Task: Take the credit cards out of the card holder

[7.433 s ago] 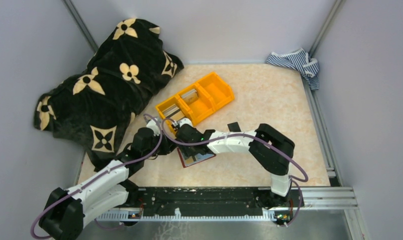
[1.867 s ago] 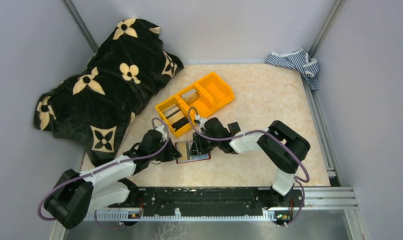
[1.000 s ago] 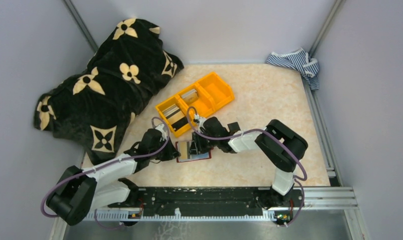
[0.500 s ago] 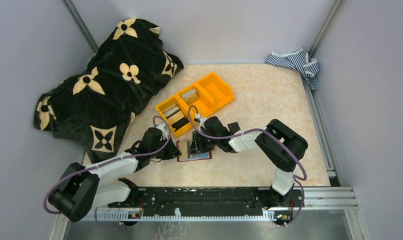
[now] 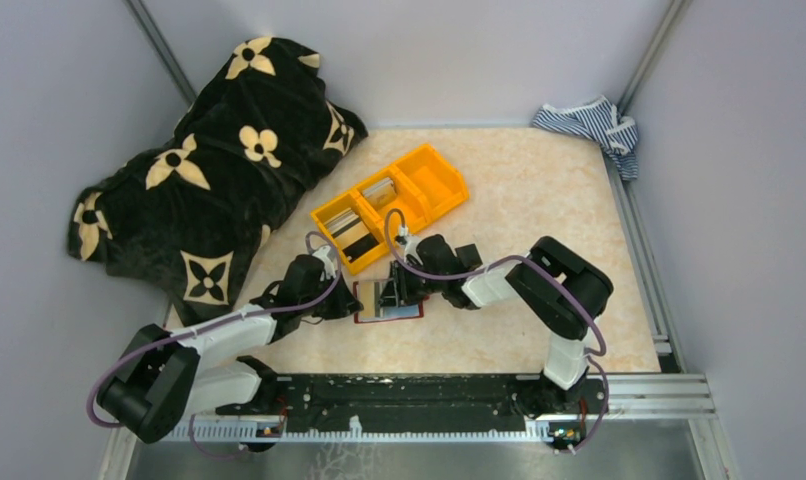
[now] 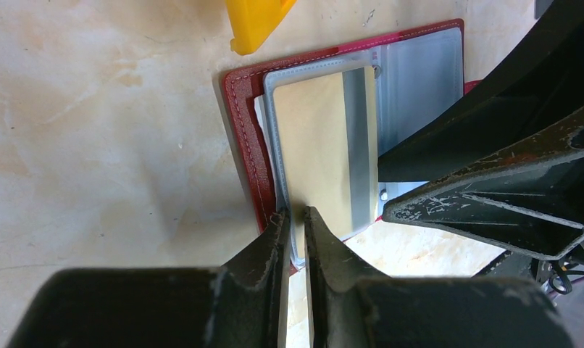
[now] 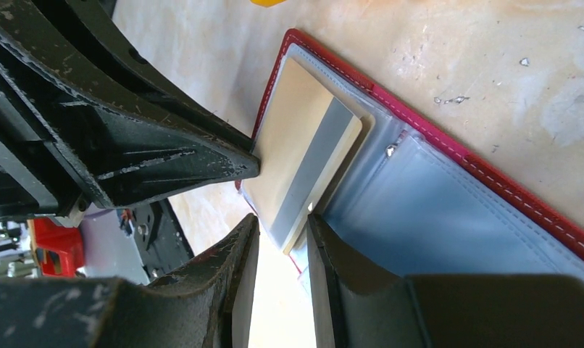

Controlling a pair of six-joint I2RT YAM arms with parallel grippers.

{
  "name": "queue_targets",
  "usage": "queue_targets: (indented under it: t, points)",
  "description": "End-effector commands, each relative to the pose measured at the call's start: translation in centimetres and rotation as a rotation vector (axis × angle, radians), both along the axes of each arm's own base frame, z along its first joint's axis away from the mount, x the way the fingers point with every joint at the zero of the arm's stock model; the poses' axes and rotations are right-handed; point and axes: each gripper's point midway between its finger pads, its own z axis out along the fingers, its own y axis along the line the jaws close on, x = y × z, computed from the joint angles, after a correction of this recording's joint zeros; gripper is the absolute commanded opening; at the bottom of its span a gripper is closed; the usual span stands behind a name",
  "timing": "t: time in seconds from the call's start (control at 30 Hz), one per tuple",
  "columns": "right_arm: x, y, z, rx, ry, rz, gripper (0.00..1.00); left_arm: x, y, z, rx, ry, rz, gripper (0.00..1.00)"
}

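Note:
The card holder (image 5: 406, 312) lies open on the table, dark red outside (image 6: 240, 138) and pale blue inside (image 7: 448, 210). A beige credit card (image 6: 322, 145) with a grey stripe lies almost wholly in its left pocket (image 7: 296, 152). My left gripper (image 5: 351, 305) is at the holder's left edge, jaws nearly together, pressing on the pocket's rim (image 6: 296, 217). From the right, my right gripper (image 5: 390, 297) hovers over the holder, open, with the card's free corner in the gap between its fingers (image 7: 282, 226). More cards lie in the orange bin (image 5: 391, 205).
The orange three-compartment bin stands just behind the holder, its corner (image 6: 256, 22) close to the red edge. A black blanket with beige flowers (image 5: 209, 170) fills the back left. A striped cloth (image 5: 589, 125) lies in the back right corner.
Seven seconds ago my right gripper was already over the holder; it has since turned but stayed there. In the last second both arms have barely moved.

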Motion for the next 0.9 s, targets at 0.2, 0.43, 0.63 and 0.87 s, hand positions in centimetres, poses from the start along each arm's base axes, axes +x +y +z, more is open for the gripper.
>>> queue_targets:
  t: [0.2,0.43,0.63,0.87]
  points:
    - [-0.9,3.7,7.3,0.320,-0.108,0.136,0.31,-1.7,0.0,-2.1,0.031,0.074,-0.051,0.17]
    - [-1.1,4.1,6.3,0.338,-0.079,0.159,0.31,-1.6,0.0,-1.9,0.036,0.069,-0.052,0.17]
    - [-1.0,3.8,5.1,0.287,-0.090,0.160,0.31,-1.5,0.1,-1.9,0.040,0.066,-0.047,0.17]
    - [-1.4,2.9,3.1,0.207,-0.076,0.167,0.26,-1.2,0.1,-1.8,0.045,0.059,-0.046,0.17]
